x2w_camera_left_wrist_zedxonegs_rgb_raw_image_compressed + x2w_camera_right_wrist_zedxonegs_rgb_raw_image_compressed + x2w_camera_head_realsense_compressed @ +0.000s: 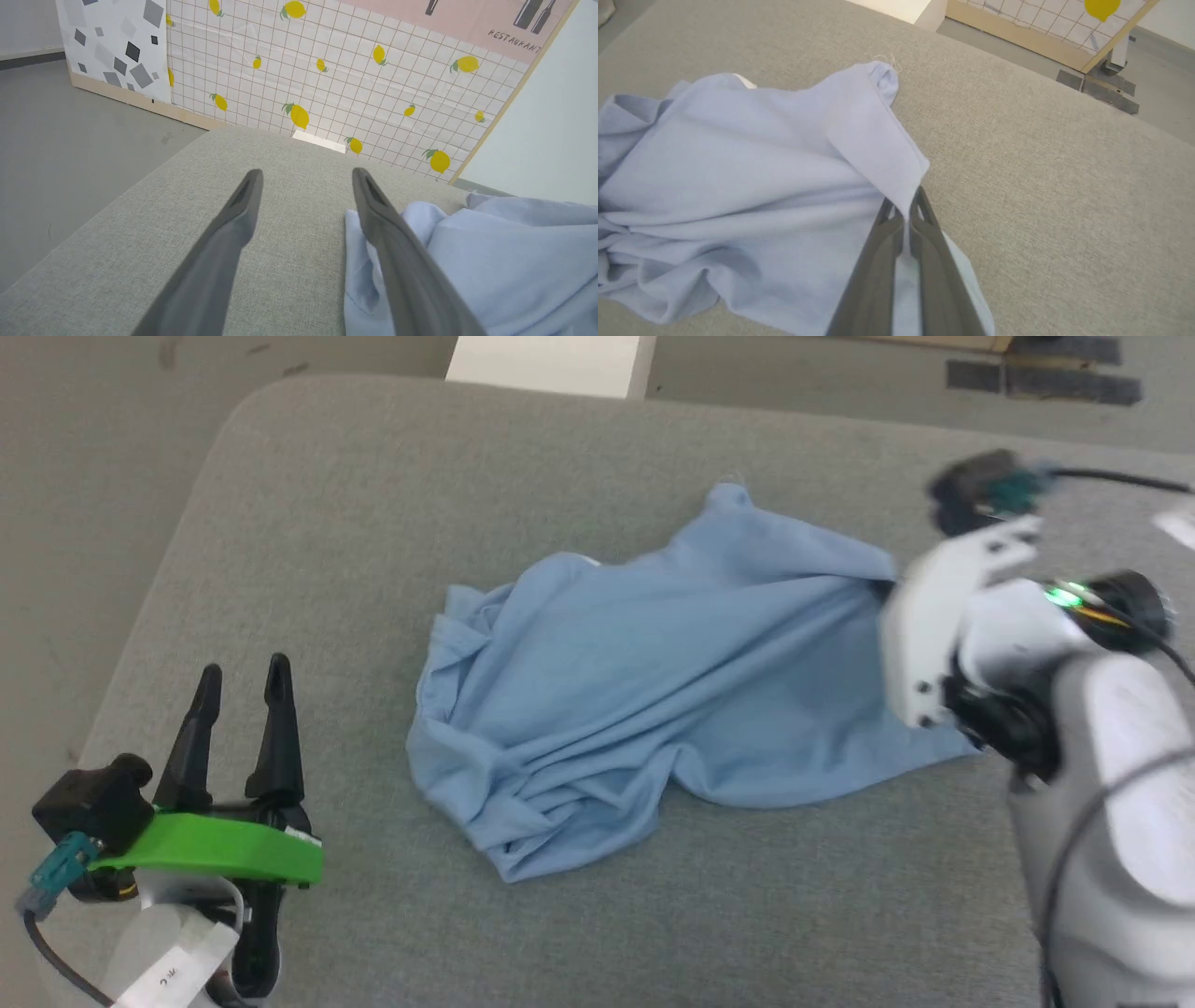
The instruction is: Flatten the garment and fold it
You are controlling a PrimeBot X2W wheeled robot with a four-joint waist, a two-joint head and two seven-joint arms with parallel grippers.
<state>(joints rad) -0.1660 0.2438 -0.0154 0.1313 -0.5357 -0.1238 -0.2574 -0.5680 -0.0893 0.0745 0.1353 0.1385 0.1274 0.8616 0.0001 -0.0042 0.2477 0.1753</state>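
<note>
Head view, shirt: the light blue shirt [653,681] lies crumpled near the middle of the grey padded top [373,523]; its folds bunch at the near left; its right edge runs in behind my right wrist [934,635].
Head view, left gripper: my left gripper [244,668] stands at the lower left; fingers parted, nothing in them; apart from the shirt, to its left.
Left wrist view, fingers: my left fingers [233,224] are spread wide over the bare top; nothing between them; the shirt's edge lies just beside the right-hand finger in this view; whether it touches, I cannot tell.
Left wrist view, surroundings: a wall panel [327,79] printed with lemons beyond the top's far edge; grey floor [70,116] to the side.
Right wrist view, right gripper: my right gripper [905,210] is pinched closed on an edge of the shirt; cloth shows between the fingers; a taut fold stands up from the tips.
Right wrist view, shirt: the rest lies rumpled on the top, to the left in this view; a small white piece [746,81] peeks out at its far edge.
</note>
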